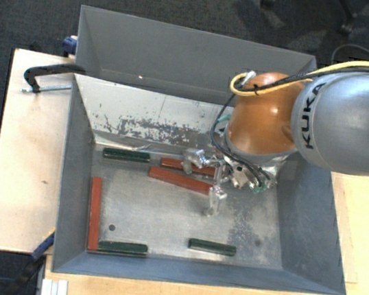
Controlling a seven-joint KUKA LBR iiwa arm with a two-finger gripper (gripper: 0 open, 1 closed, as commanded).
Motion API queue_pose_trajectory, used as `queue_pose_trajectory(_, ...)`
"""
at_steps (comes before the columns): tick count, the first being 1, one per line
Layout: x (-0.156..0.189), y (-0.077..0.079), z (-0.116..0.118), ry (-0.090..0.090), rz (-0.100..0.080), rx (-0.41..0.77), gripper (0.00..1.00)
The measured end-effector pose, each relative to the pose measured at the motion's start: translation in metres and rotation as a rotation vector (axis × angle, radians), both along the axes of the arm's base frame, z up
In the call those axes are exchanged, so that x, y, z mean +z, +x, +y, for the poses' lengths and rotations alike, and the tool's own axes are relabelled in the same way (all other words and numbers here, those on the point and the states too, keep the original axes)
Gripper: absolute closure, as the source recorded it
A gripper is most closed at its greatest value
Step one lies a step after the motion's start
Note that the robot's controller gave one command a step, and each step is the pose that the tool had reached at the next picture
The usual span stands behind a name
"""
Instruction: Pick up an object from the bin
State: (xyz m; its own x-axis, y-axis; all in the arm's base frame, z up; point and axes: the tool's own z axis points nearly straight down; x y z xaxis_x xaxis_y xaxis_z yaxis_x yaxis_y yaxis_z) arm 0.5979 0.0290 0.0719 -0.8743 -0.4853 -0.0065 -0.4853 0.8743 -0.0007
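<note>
The hand [216,198] hangs at the 3 o'clock end of the red bar [179,179]. The bar's long axis runs toward 9 o'clock. Whether the hand is apart or together cannot be determined.

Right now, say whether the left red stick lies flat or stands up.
Flat: the red stick lies lengthwise on the bin floor.

The bin [153,215] held sticks on its floor. A red stick [94,212] lay by the left wall. A second red stick [179,179] lay near the back. A green stick [126,156] lay at the back, and two more green sticks [122,245] [212,247] lay in front.
</note>
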Motion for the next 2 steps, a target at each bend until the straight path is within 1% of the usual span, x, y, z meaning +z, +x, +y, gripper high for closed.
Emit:
queue_pose_trajectory(1, 0.0, 0.0, 0.0, 0.001, -0.002, -0.001, 1.0)
queue_pose_trajectory(2, 0.148, -0.023, 0.01, 0.001, -0.008, -0.093, 1.0)
